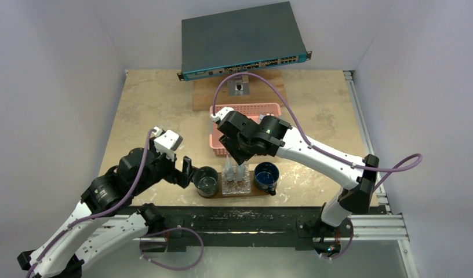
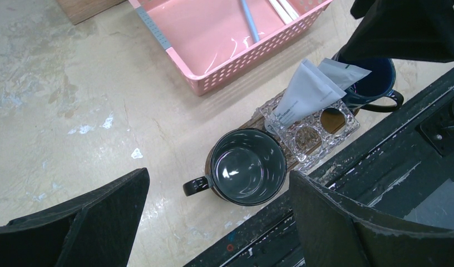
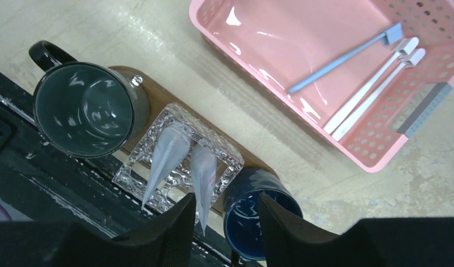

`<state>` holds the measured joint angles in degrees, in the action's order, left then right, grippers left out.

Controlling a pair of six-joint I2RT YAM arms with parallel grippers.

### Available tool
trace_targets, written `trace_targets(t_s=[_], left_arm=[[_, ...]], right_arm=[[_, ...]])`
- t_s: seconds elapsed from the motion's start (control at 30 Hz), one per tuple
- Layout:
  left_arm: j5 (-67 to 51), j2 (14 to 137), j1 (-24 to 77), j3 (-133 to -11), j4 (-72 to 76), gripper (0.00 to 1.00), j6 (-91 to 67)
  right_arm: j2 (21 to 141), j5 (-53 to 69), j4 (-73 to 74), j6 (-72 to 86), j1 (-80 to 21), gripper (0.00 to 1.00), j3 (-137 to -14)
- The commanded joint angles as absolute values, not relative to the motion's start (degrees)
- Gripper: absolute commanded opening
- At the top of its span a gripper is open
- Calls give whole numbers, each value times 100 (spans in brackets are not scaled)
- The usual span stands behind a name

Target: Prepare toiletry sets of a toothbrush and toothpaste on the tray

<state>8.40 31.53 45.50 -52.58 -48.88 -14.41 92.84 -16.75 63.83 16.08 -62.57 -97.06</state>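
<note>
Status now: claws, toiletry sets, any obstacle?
Left claw open, empty, by grey mug. Right claw open above two toothpaste tubes standing in glass holder on tray. Toothbrushes lie in pink basket. No obstacle seen.

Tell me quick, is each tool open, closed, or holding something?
Left tool: open wide, empty.
Right tool: open, empty, above the toothpaste tubes.

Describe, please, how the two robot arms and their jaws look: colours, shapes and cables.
Both the left arm and the right arm have smooth white link covers and bulky black joints. A thin purple cable loops along each one. The jaws are matt black, broad and wedge-shaped, with slightly scuffed edges.
</note>
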Motion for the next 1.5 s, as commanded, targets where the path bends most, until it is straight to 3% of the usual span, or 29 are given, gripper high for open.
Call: trace_targets(t_s=[0.0, 0.33, 0.43, 0.93, 1.47], left_arm=[[888, 3198, 4528, -5216, -4664, 96, -1477], [905, 3223, 4526, -5217, -4659, 96, -1473], [905, 3262, 4528, -5216, -4655, 96, -1468], [889, 3400, 4526, -5227, -4647, 96, -1459], [930, 3426, 4521, -5217, -4648, 96, -1459]], right_arm=[[9013, -2019, 6526, 1652, -6153, 48, -10013], [8799, -1836, 5757, 1714, -5214, 52, -9584], [8776, -1863, 5340, 1733, -4961, 59, -9341], [9653, -2715, 4185, 2888, -4256, 62, -8849], [10817, -2592, 3279, 3920, -3880, 52, -8722]])
